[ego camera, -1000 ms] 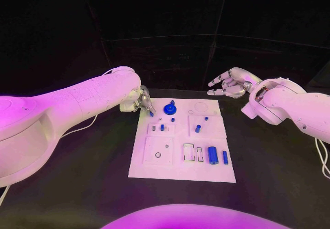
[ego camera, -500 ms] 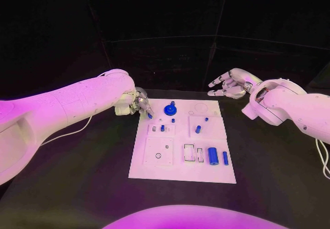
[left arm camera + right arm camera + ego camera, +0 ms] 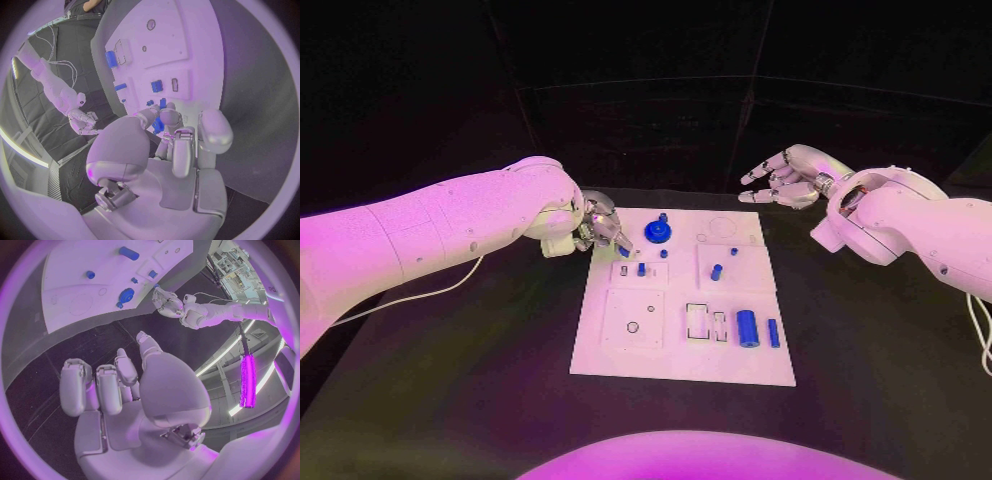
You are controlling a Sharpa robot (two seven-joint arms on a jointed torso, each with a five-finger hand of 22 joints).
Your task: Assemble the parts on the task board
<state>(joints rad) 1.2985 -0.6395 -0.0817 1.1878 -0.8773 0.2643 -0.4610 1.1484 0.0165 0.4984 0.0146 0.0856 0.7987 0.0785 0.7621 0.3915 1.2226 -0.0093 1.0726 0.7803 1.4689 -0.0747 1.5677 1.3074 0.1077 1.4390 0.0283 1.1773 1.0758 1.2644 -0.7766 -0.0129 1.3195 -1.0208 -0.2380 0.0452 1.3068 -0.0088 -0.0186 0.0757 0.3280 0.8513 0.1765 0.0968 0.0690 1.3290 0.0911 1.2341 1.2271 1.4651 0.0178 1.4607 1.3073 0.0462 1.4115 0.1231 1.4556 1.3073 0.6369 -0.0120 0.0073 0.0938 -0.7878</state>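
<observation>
The white board (image 3: 687, 300) lies mid-bench (image 3: 473, 330), small blue parts (image 3: 747, 325) scattered over it. The left robot hand (image 3: 599, 228) hovers at the board's far left corner, fingers bunched, seemingly pinching a small blue piece (image 3: 159, 126). The right robot hand (image 3: 788, 172) hangs beyond the far right corner, fingers apart, holding nothing.

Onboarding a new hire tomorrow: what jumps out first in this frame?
The white rectangular task board lies mid-table, dotted with small blue plastic parts; the round blue knob-like part near its far edge stands out. The left hand is at the board's far-left corner, fingers seemingly around a small blue piece. The right hand hovers beyond the far-right corner, holding nothing.
</observation>
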